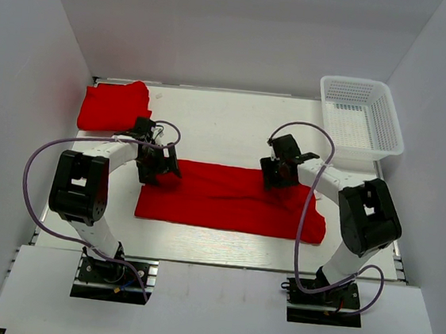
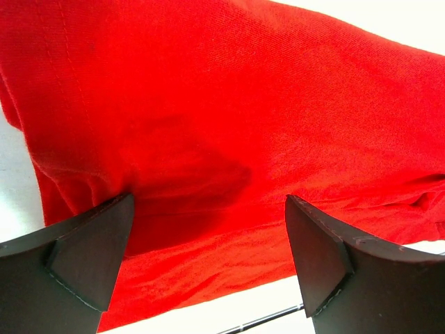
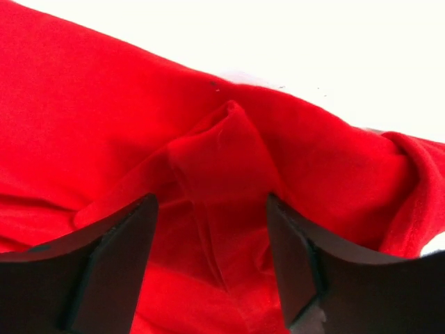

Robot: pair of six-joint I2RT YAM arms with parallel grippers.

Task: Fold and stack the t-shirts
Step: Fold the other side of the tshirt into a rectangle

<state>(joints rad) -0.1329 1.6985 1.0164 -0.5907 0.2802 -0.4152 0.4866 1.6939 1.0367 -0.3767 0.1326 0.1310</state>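
Mid-fold: long red t-shirt lies centre frame on counter; folded t-shirt upper left. L end effector & R end effector both open at its far edge. Next, prob.: pinch edge, fold again.

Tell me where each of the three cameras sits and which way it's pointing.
Top external: above and behind the arms, looking down at the table; the left arm and right arm show, over the spread red t-shirt.
Left wrist: on the left arm, facing down past the open left fingers at flat red cloth.
Right wrist: on the right arm, facing past the open right fingers at a bunched ridge of cloth.
Shared: both wrist views show that same spread t-shirt.
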